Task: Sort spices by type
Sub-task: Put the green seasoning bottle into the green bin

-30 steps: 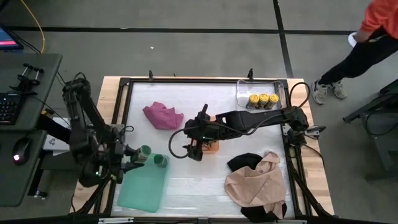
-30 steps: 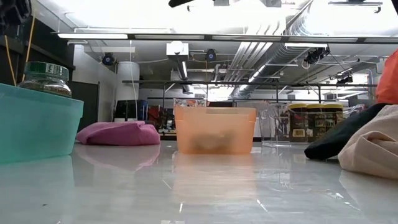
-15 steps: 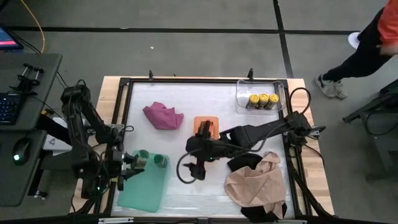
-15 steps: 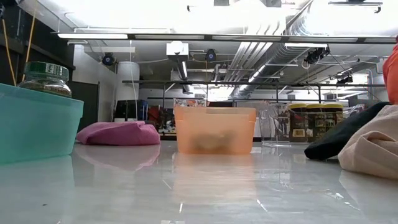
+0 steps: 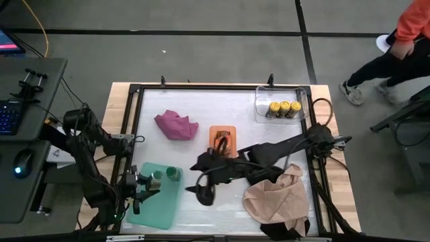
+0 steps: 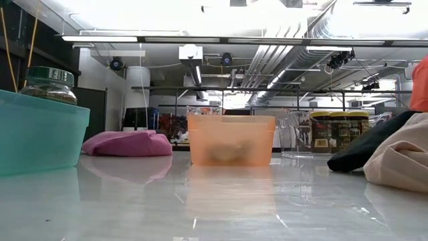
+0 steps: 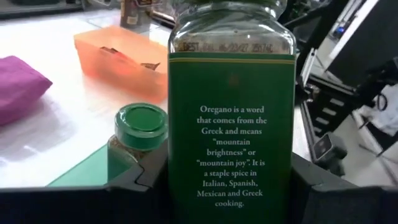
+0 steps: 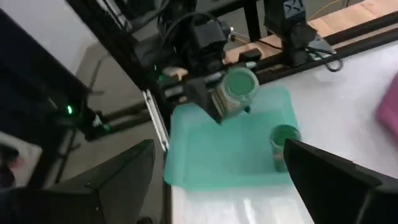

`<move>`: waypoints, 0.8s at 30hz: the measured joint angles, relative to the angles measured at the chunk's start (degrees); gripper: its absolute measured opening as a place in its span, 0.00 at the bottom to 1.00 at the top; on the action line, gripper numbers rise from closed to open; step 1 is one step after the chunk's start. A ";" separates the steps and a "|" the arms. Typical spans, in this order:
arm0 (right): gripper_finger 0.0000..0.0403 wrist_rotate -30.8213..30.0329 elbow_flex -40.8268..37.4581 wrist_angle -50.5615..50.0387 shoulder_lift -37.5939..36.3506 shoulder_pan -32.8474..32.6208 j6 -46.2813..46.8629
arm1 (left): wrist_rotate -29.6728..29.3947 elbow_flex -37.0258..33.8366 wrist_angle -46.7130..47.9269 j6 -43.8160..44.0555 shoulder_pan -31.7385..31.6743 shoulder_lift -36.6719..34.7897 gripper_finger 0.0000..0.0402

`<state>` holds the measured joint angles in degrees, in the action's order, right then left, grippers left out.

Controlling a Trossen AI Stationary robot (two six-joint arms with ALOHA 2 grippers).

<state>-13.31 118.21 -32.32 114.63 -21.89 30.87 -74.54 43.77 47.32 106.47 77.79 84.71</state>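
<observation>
Green-lidded oregano jar [image 7: 231, 112] is clamped upright between the left gripper [image 5: 149, 181] fingers, held over the teal bin [image 5: 156, 202], near the bin's edge on the left arm's side. In the right wrist view the same jar [image 8: 236, 92] hangs above the bin's floor, not touching it. Label text faces the left wrist camera.

Second green-lidded jar [image 5: 173, 175] stands upright inside the teal bin, at the corner toward the orange bin [image 5: 222, 138], just beside the held jar. Low view shows one green-lidded jar [image 6: 48, 84] poking above the teal bin wall [image 6: 40, 134]; can't tell which of the two it is.

Orange bin sits toward table centre from the teal bin, with dark packets [image 5: 222, 140] in it. Three yellow-lidded jars [image 5: 283, 107] stand in a row in the clear bin [image 5: 262, 94], at the far corner of the table from the teal bin.

Right gripper [image 5: 203, 195] hovers over bare table just beside the teal bin, fingers spread wide, nothing between them.

Cloths: magenta [image 5: 176, 125] beyond the teal bin; tan [image 5: 275, 198] and black [image 5: 265, 175] well past the right gripper.

A person [image 5: 396, 47] stands on the floor off the table's far corner.
</observation>
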 joint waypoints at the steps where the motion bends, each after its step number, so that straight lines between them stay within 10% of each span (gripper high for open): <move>1: 0.86 0.02 0.00 1.71 0.76 0.25 0.74 | -0.07 0.02 0.09 -0.16 0.35 0.45 0.42; 13: 0.63 1.80 0.00 19.50 10.72 2.69 13.34 | 3.55 -3.32 -2.58 -6.73 1.32 1.07 0.42; 24: 0.04 -4.30 0.00 23.33 15.89 3.57 18.71 | 3.30 -3.76 -3.21 -13.50 -0.84 1.23 0.42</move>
<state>-17.61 118.21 -8.99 130.52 -18.33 49.58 -71.24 40.01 44.11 92.97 76.94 85.93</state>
